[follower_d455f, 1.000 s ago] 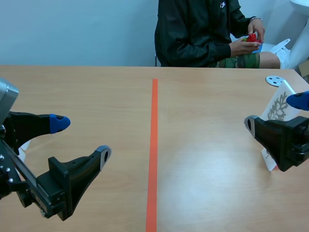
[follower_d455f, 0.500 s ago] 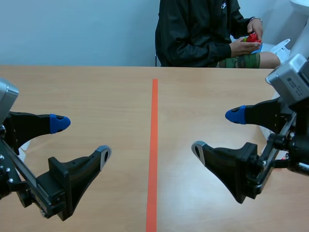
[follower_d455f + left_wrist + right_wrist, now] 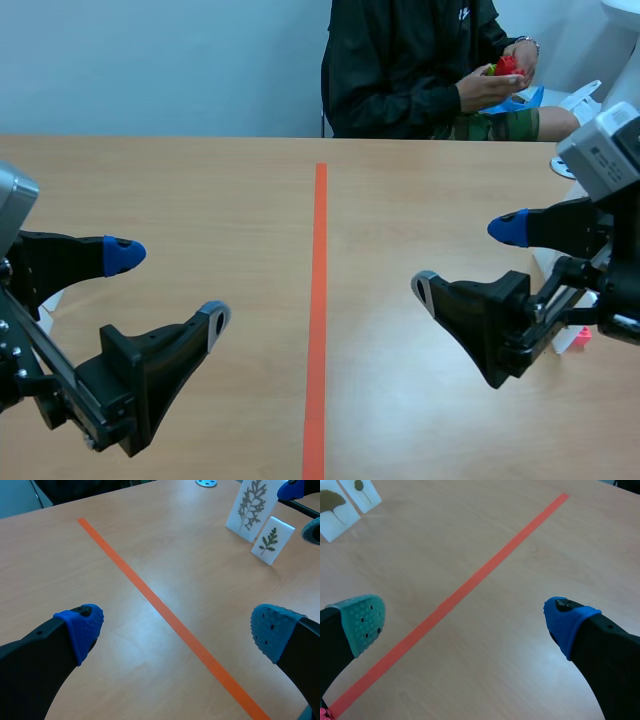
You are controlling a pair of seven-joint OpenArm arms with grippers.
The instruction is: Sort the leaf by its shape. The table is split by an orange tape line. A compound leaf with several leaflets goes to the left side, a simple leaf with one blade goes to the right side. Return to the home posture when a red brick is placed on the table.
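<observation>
Two pincers gape apart: left pincer (image 3: 170, 288) & right pincer (image 3: 465, 259) (orange tape line (image 3: 319, 300) btwn them).

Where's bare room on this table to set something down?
Bare wooden tabletop runs both sides of the orange tape line, between the black left tool and black right tool. Crowded: two white leaf cards beside the right tool, two more near the left.

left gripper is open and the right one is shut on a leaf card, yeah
Not quite: the right gripper is open too, its fingers wide apart with nothing between them, as the right wrist view shows. The left gripper is open, as you said.
</observation>
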